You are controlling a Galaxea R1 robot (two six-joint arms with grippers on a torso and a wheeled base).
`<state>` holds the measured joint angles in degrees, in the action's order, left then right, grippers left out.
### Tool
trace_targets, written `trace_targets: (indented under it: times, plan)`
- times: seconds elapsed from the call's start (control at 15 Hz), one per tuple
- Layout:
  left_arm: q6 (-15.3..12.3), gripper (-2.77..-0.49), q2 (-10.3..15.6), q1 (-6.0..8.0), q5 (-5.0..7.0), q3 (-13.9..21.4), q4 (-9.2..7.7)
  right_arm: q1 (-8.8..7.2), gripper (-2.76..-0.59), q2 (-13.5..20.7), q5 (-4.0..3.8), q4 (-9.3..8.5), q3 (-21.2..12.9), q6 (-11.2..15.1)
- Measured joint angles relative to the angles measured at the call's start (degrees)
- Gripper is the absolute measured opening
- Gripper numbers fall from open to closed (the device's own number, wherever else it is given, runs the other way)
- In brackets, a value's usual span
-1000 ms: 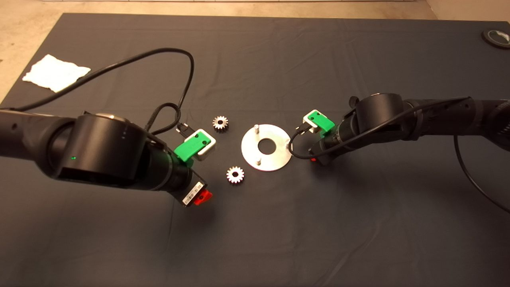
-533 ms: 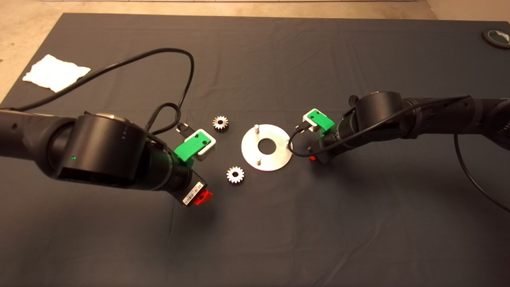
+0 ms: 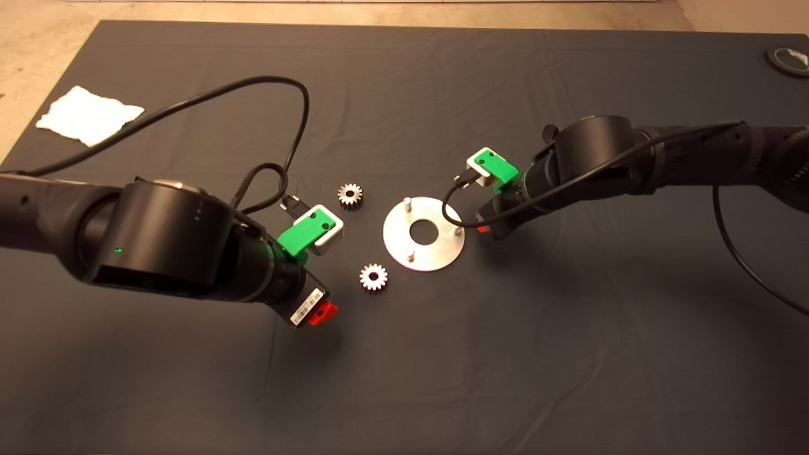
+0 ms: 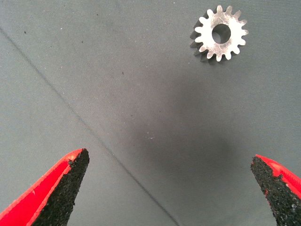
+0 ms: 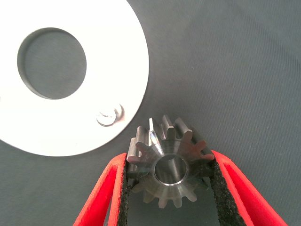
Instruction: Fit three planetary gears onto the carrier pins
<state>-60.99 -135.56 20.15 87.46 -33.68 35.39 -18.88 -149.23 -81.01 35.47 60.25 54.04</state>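
The silver disc (image 3: 436, 253) lies mid-mat with three upright carrier pins (image 3: 407, 203), all bare. Two shiny planetary gears lie flat left of it, one farther (image 3: 349, 194), one nearer (image 3: 373, 277). My right gripper (image 3: 483, 229) hovers at the disc's right edge and is shut on the darker gear (image 5: 169, 172), which sits just beside a pin (image 5: 107, 117) on the disc (image 5: 117, 61). The head view hides this gear. My left gripper (image 3: 321, 312) is open and empty left of the nearer gear (image 4: 219, 34), its fingers (image 4: 61, 188) wide apart.
A white cloth (image 3: 87, 115) lies at the mat's far left corner. A dark round object (image 3: 788, 60) sits at the far right edge. The left arm's black cable (image 3: 278, 82) loops above the mat behind the farther gear.
My right gripper has moved with the darker gear away from me and left, closer to the disc's right-hand pin, which now shows. The left arm, loose gears and disc have not moved.
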Motion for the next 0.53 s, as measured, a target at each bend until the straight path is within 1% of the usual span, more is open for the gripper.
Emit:
trace_targets:
  times: [0.2,0.33,0.4,0.47,0.53]
  plan:
    - [0.0,-0.75,0.0,0.00,-0.02,0.0,0.02,-0.95,-2.34,-0.3,-0.05,-1.50,0.0,0.0]
    - [0.0,-0.75,0.0,-0.01,0.00,0.0,0.02,-1.58,-2.35,-0.4,-0.06,-1.85,0.0,0.0]
    - [0.0,-0.75,0.0,-0.01,0.00,0.0,0.02,-1.62,-2.35,-0.5,-0.15,-2.04,0.0,0.0]
    - [0.0,-0.75,0.0,-0.01,0.00,0.0,0.02,-1.60,-2.35,-0.7,0.03,-2.38,0.0,0.0]
    - [0.0,-0.75,0.0,-0.01,-0.02,0.0,0.02,-1.60,-2.34,-0.7,0.55,-3.06,0.0,0.0]
